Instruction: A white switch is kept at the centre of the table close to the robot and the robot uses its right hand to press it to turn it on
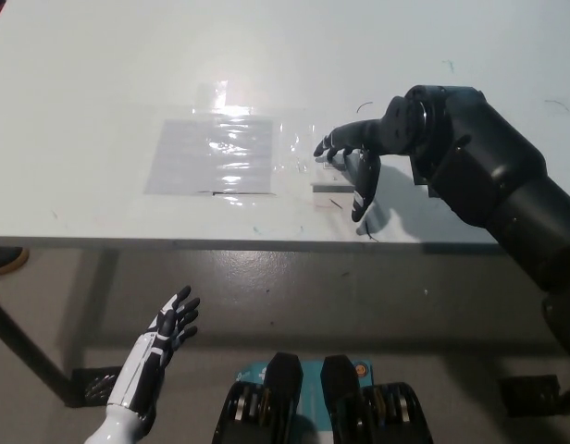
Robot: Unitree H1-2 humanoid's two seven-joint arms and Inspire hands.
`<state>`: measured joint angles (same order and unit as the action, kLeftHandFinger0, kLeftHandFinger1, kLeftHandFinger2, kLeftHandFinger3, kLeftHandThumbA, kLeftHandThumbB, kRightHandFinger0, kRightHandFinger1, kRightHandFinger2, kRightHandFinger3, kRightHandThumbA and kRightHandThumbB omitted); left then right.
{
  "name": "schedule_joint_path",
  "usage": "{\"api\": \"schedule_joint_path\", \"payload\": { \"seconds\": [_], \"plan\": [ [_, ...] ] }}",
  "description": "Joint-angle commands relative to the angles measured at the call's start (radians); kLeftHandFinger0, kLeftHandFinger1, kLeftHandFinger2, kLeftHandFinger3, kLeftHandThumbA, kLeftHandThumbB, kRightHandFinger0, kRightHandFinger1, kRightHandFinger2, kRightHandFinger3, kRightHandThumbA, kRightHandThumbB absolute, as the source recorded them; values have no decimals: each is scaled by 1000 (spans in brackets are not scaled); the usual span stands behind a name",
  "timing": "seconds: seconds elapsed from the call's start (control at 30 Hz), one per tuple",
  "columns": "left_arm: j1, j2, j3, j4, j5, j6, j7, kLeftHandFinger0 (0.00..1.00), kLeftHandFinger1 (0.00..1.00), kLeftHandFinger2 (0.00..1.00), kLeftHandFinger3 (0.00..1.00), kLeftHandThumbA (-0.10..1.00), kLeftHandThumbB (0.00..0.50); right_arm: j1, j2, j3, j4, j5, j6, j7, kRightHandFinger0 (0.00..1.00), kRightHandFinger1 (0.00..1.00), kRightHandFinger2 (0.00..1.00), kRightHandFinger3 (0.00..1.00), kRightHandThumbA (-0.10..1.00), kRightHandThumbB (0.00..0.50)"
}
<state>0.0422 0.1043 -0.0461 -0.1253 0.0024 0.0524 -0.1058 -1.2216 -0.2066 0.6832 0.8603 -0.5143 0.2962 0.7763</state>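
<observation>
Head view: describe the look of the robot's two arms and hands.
The right arm is bulky, glossy black, built of rounded shell segments, ending in a slim black right hand. The left hand has black fingers with white segments on a narrow white forearm. No cables or markings show.

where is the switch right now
In the head view the switch sits near the table's front edge, right of the taped plastic sheet, mostly under the right hand.

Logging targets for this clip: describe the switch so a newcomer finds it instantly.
On the white table, near its front edge, right of the shiny taped plastic sheet. The switch is the small white block partly under the black right hand, raised and shadow-edged, unlike the flat sheet.
</observation>
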Motion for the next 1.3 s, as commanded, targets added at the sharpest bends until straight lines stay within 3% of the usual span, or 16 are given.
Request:
{"api": "schedule_joint_path", "payload": {
  "seconds": [0.0,0.53,0.67,0.73,0.8,0.97,1.1,1.13,1.27],
  "plan": [
    [-11,1,7,-23,-11,-14,-2,1000,1000,1000,1000,1000,53,-27,6,15,12,-29,10,35,1000,1000,1000,1000,1000,346],
    [3,-2,5,-20,-6,-22,1,1000,1000,1000,1000,1000,54,-44,18,38,47,-37,20,94,1000,1000,1000,1000,1000,347],
    [3,-1,6,-24,-5,-11,2,1000,1000,1000,1000,1000,56,-51,-8,6,-22,-28,26,65,1000,1000,1000,1000,1000,388],
    [3,-4,7,-24,-10,-10,2,1000,1000,1000,1000,1000,49,-70,-32,-40,-75,-6,20,41,1000,1000,1000,1000,1000,358],
    [7,-5,7,-30,-3,-3,7,1000,1000,1000,1000,1000,54,-97,-48,-89,-89,27,4,39,1000,1000,1000,1000,1000,364],
    [4,-4,8,-26,-6,-7,4,1000,1000,1000,1000,1000,77,-129,-96,-257,-190,96,12,-17,1000,1000,1000,1000,1000,295],
    [0,1,6,-21,-13,-19,-5,1000,1000,1000,1000,1000,42,-111,-131,-442,-330,174,-17,-96,1000,1000,1000,1000,1000,241],
    [0,1,6,-20,-13,-18,-5,1000,1000,1000,1000,1000,52,-101,-146,-471,-392,180,-4,-92,1000,1000,1000,1000,1000,274],
    [-18,-4,6,-17,-17,-9,-3,1000,1000,1000,1000,1000,60,-43,-215,-563,-629,211,52,-54,1000,1000,1000,1000,1000,290]
  ]
}}
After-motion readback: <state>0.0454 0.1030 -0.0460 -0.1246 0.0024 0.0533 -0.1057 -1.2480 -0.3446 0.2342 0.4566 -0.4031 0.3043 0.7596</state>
